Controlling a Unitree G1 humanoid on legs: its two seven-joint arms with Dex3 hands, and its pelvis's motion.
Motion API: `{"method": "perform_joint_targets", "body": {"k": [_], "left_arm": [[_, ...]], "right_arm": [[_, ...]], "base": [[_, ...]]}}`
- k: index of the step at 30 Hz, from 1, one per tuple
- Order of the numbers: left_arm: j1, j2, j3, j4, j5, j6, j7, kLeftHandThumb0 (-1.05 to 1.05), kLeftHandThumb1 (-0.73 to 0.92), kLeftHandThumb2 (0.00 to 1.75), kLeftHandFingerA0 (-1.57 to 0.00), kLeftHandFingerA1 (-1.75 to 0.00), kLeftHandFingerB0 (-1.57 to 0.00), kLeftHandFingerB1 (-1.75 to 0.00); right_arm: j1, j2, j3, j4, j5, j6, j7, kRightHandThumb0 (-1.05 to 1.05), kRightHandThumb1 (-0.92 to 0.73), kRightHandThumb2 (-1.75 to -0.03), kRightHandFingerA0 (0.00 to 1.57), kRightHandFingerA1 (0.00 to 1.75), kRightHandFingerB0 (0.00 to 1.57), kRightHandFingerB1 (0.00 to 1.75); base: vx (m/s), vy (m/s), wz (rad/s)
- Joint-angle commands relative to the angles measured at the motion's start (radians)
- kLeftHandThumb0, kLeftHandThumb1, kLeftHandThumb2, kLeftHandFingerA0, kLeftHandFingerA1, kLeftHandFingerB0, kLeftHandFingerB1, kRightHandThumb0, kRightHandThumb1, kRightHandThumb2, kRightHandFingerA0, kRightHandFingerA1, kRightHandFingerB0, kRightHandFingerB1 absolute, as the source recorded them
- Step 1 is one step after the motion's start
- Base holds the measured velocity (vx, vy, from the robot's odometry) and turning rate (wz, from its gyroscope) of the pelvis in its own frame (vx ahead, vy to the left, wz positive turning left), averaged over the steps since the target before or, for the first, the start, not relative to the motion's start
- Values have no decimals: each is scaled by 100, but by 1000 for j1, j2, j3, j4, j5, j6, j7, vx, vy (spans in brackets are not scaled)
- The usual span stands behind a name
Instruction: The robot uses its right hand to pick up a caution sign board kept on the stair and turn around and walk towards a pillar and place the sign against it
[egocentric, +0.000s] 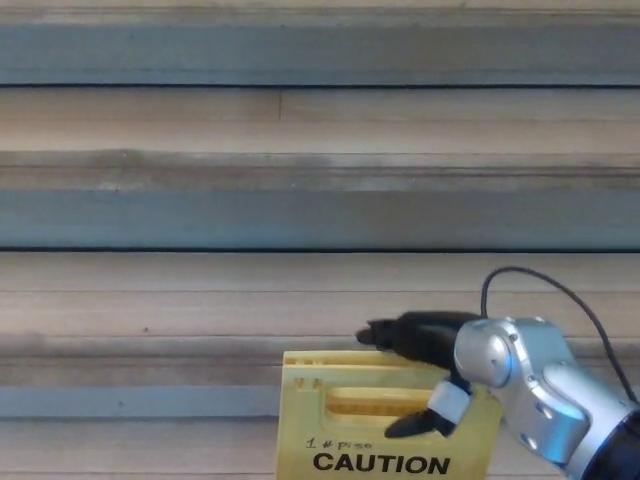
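Observation:
A yellow caution sign board (345, 440) stands upright at the bottom centre, its top edge and handle slot showing above the black word CAUTION. My right hand (420, 375) reaches in from the lower right over the sign's top right corner. Its upper fingers (400, 332) lie just behind the top edge, and the thumb (415, 425) hangs in front of the sign's face beside the handle slot. The fingers are still apart, straddling the top edge without clamping it. My left hand does not show.
Wooden stair treads (200, 120) with grey risers (200, 215) rise across the whole view behind the sign. A black cable (545, 280) loops above my silver right forearm (545, 400).

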Motion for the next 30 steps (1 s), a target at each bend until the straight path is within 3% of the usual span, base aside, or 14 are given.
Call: {"method": "perform_joint_targets", "body": {"k": [1, 9, 10, 12, 14, 15, 19, 20, 21, 22, 23, 24, 29, 30], "left_arm": [[8, 8, -4, -1, -12, -109, 1, -5, 45, 107, -139, -125, -119, -112], [10, 1, -16, 8, -7, -113, 3, -9, 53, 91, -140, -117, -113, -109], [12, 2, -17, 9, -7, -115, 4, -9, 55, 91, -142, -116, -112, -109], [12, 2, -15, 8, -12, -112, 0, -9, 53, 93, -142, -116, -112, -109], [11, 1, -19, 10, -7, -115, 3, -7, 54, 93, -134, -118, -110, -109], [11, -1, -22, 11, -4, -118, 5, -8, 54, 94, -133, -119, -110, -110], [11, -4, -23, 10, -4, -120, 4, -8, 54, 94, -133, -119, -110, -110], [18, -8, -22, 9, -5, -125, 7, -9, 55, 92, -133, -121, -106, -110], [21, -9, -22, 8, -5, -127, 9, -9, 55, 92, -133, -121, -106, -110], [25, -9, -21, 13, -5, -129, 4, -10, 56, 88, -136, -120, -107, -109], [27, -10, -20, 11, -7, -127, 5, -11, 57, 86, -140, -119, -109, -110], [29, -11, -19, 9, -8, -127, 7, -8, 46, 104, -137, -124, -115, -111], [31, -11, -20, 8, -6, -124, 11, -10, 55, 89, -142, -118, -112, -112], [35, -9, -25, 8, 0, -125, 13, -12, 57, 86, -128, -124, -105, -110]], "right_arm": [[44, 10, 25, 52, -68, 19, -18, -83, -39, -78, 0, 20, 0, 19], [101, 60, 58, 164, -162, 24, -185, -51, -51, -71, 4, 53, 4, 29], [116, 65, 47, 182, -164, -10, -248, -28, -68, -57, 39, 141, 8, 40], [135, 71, 36, 207, -172, -62, -342, -21, -67, -60, 65, 166, 11, 44], [148, 62, 66, 251, -237, -141, -521, -20, -60, -70, 93, 168, 34, 57], [158, 54, 76, 269, -262, -186, -612, -27, -63, -65, 87, 118, 48, 61], [163, 50, 76, 285, -271, -214, -662, -27, -63, -65, 87, 118, 48, 61], [184, 44, 109, 328, -325, -242, -833, -38, -40, -86, 125, 140, 82, 80], [193, 42, 124, 348, -348, -254, -907, -38, -40, -86, 125, 140, 82, 80], [203, 31, 141, 377, -378, -273, -1023, -38, -54, -59, 94, 175, 91, 84], [210, 25, 144, 382, -382, -278, -1042, -36, -43, -90, 121, 135, 83, 89], [214, 23, 147, 396, -388, -283, -1078, -35, -56, -60, 95, 175, 89, 94], [222, 17, 144, 435, -378, -329, -1166, -34, -58, -60, 93, 175, 88, 96], [229, 1, 147, 448, -378, -366, -1209, -40, -50, -92, 120, 137, 81, 104]], "base": [[0, 0, 0], [0, 0, 0], [0, 0, 0], [0, 0, 0], [14, 1, -6], [0, 0, 0], [0, 0, 0], [0, 0, 0], [0, 0, 0], [0, 0, 0], [0, 0, 0], [0, 0, 0], [0, 0, 0], [0, 0, 0]]}}
